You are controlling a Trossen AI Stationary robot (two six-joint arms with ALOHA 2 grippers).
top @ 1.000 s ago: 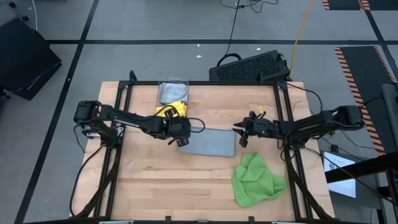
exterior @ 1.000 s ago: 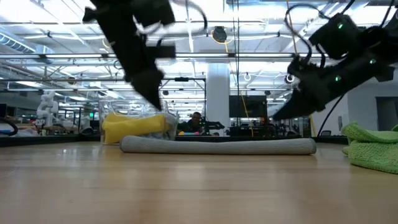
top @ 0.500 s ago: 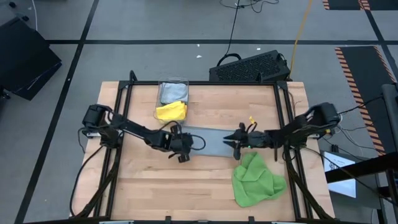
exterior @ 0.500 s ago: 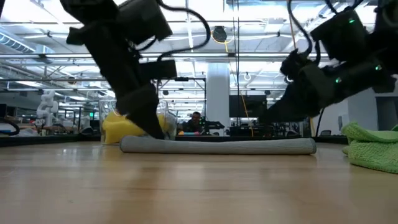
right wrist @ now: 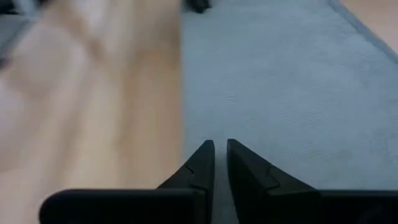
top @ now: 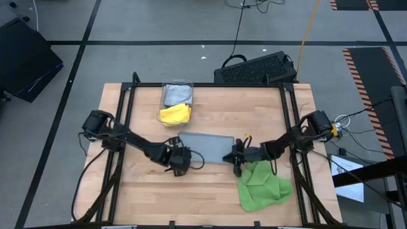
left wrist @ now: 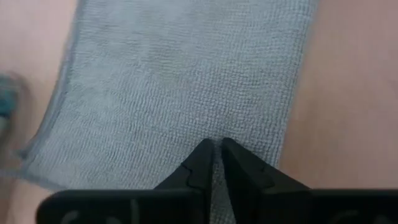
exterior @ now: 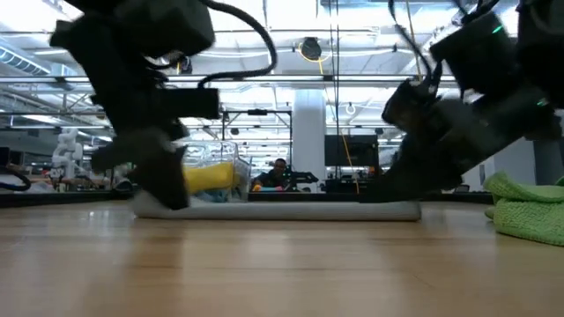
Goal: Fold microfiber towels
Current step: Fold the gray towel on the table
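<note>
A grey microfiber towel (top: 208,145) lies flat at the table's middle. In the low view it is a thin strip (exterior: 282,211). My left gripper (top: 180,165) is down at its near left corner, fingers almost together on the cloth (left wrist: 216,146). My right gripper (top: 234,160) is down at its near right corner, also almost shut (right wrist: 219,146). A bright green towel (top: 262,183) lies crumpled at the near right. A yellow towel (top: 175,114) lies in a clear bin (top: 178,93) that also holds a grey cloth. My left gripper pinches the grey towel between its two fingertips near the near edge (left wrist: 214,134), slanting steeply down from the left. The cloth lies flat on the table; one layer or several, I cannot tell. My right gripper pinches the grey towel close to its side edge (right wrist: 199,134), slanting low from the right. Here too the towel stays flat on the wood.
The green towel's heap (exterior: 529,216) sits right beside my right arm. Bin and yellow towel (exterior: 210,176) stand behind the grey towel at the far left. A black metal frame (top: 127,114) runs along the table's left and right sides. Bare wood (top: 191,197) lies near the front.
Both grippers have come down and toward the table's near edge, from the grey towel's far side to its near corners, and their fingers have drawn nearly together. The right gripper has also tipped lower. The towel has slid a little toward the left.
</note>
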